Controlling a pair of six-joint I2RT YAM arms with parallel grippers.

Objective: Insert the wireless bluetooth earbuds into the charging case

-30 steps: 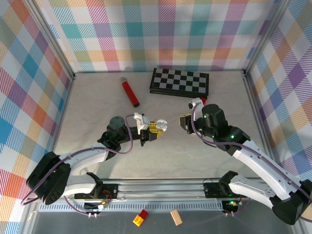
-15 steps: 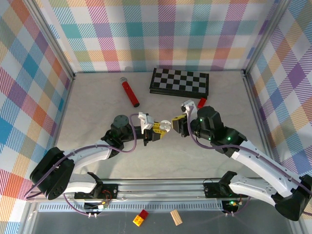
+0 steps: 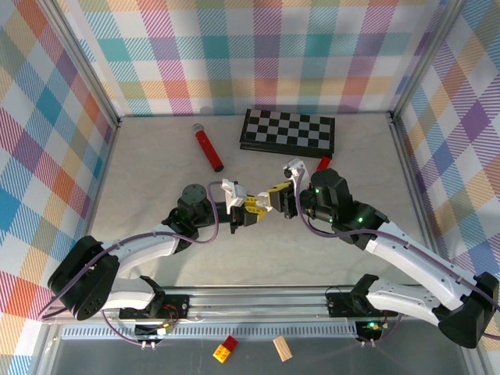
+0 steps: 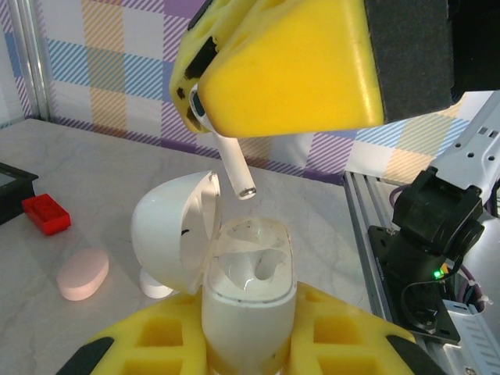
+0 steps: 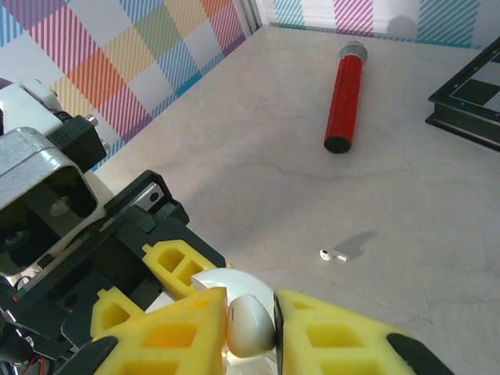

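My left gripper (image 4: 248, 337) is shut on a white charging case (image 4: 248, 301), held upright with its lid (image 4: 168, 230) flipped open to the left and both sockets empty. Right above it my right gripper (image 5: 250, 324) is shut on a white earbud (image 5: 250, 322). The earbud's stem (image 4: 237, 168) hangs a little above the case mouth without touching it. From above, the two grippers (image 3: 251, 209) (image 3: 275, 194) meet at the table's middle. A second white earbud (image 5: 334, 254) lies loose on the table.
A red cylinder (image 3: 208, 148) and a chessboard (image 3: 287, 130) lie at the back. A red block (image 4: 45, 213) and a pink oval case (image 4: 82, 273) lie on the table past the held case. Two small blocks (image 3: 226, 349) (image 3: 281, 348) sit outside the front rail.
My right gripper has moved left with the earbud and now stands over the open case. The left gripper has shifted slightly right with the case.
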